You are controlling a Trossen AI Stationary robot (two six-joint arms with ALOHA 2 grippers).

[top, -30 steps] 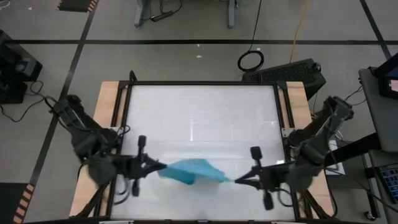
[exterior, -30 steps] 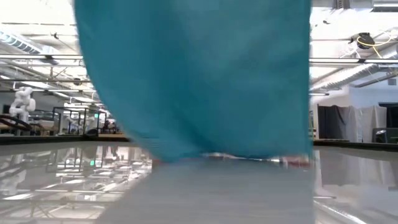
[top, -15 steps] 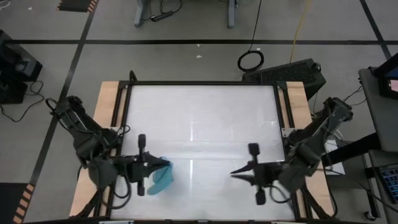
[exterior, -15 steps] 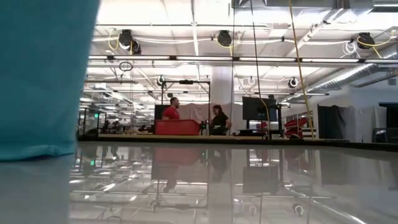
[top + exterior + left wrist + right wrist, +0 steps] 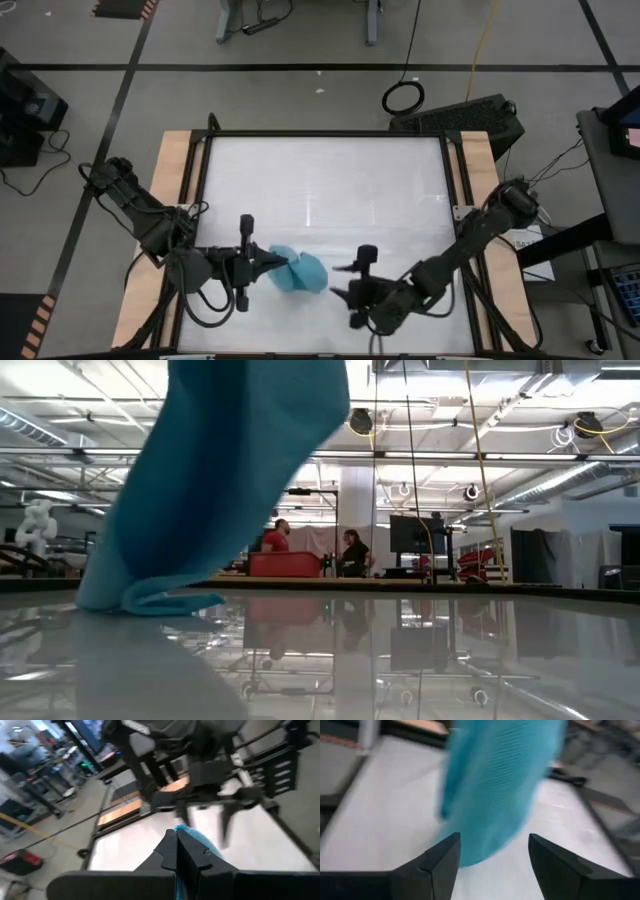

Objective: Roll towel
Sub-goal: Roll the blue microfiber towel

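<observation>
Fingers of the left gripper point(image 5: 270, 262) are pinched shut on one edge of the towel point(image 5: 298, 270), which is held hanging, its lower end bunched on the table point(image 5: 330, 180) near the front edge. Fingers of the right gripper point(image 5: 340, 280) are partly open, empty, facing the cloth. A free corner must next be caught and the towel laid flat before rolling can begin.

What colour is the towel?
Plain turquoise blue, no pattern; the towel shows best in the low view.
</observation>
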